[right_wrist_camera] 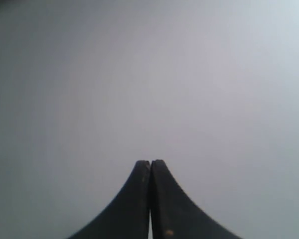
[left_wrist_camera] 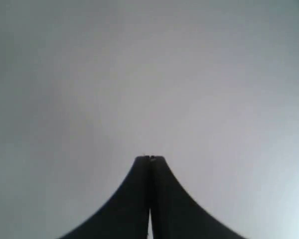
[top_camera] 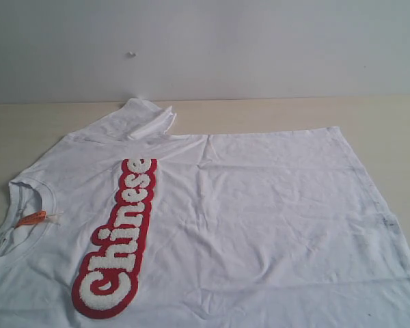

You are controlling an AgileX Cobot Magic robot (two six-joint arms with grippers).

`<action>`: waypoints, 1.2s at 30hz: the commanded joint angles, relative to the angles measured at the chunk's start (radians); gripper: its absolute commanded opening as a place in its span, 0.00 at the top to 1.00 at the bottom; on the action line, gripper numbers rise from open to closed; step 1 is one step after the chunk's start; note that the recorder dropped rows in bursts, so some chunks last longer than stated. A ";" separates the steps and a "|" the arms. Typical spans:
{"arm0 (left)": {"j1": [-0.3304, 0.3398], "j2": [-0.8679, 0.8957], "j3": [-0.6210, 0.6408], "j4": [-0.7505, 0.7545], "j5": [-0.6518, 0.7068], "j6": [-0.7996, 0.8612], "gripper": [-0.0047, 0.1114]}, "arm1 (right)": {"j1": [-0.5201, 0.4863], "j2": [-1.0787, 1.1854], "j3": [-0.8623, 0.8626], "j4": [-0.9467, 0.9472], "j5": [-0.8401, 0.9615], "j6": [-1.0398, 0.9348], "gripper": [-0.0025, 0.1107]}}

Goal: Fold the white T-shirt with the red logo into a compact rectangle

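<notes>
The white T-shirt (top_camera: 260,225) lies spread flat on the table (top_camera: 396,113), filling the middle and lower frame, with the collar (top_camera: 20,198) at the left edge and the red logo (top_camera: 119,239) lower left. The left gripper (left_wrist_camera: 150,158) and right gripper (right_wrist_camera: 150,162) are both pinched closed and empty. I judge the cloth light and limp, the logo thicker. I'd pinch the hem corner (top_camera: 335,131) upper right and the sleeve (top_camera: 145,119) upper left.

White T-shirt (top_camera: 260,225) runs off the near, left and right edges of the exterior view, cutting off its near side and part of the collar (top_camera: 29,186). A tiny speck (top_camera: 131,53) on the far wall (top_camera: 273,48) is too small to identify.
</notes>
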 commanded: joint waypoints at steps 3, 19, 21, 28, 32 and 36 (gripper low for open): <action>-0.001 0.015 -0.124 0.133 0.115 0.049 0.96 | 0.001 0.008 -0.178 -0.022 0.237 0.004 0.98; -0.001 0.689 -0.662 1.158 0.466 -0.315 0.96 | 0.001 0.502 -0.546 -0.236 0.739 -0.030 0.98; -0.001 0.793 -0.666 1.191 0.475 -0.315 0.96 | 0.001 0.580 -0.580 -0.245 0.819 -0.095 0.98; -0.101 1.118 -0.677 1.331 0.650 -0.315 0.96 | 0.001 0.805 -0.617 -0.240 0.923 -0.164 0.98; -0.176 1.255 -0.707 1.347 0.843 -0.287 0.96 | 0.001 0.939 -0.617 -0.161 0.943 -0.272 0.98; -0.192 1.349 -0.721 1.310 0.843 -0.234 0.96 | 0.001 1.095 -0.656 -0.016 1.013 -0.453 0.98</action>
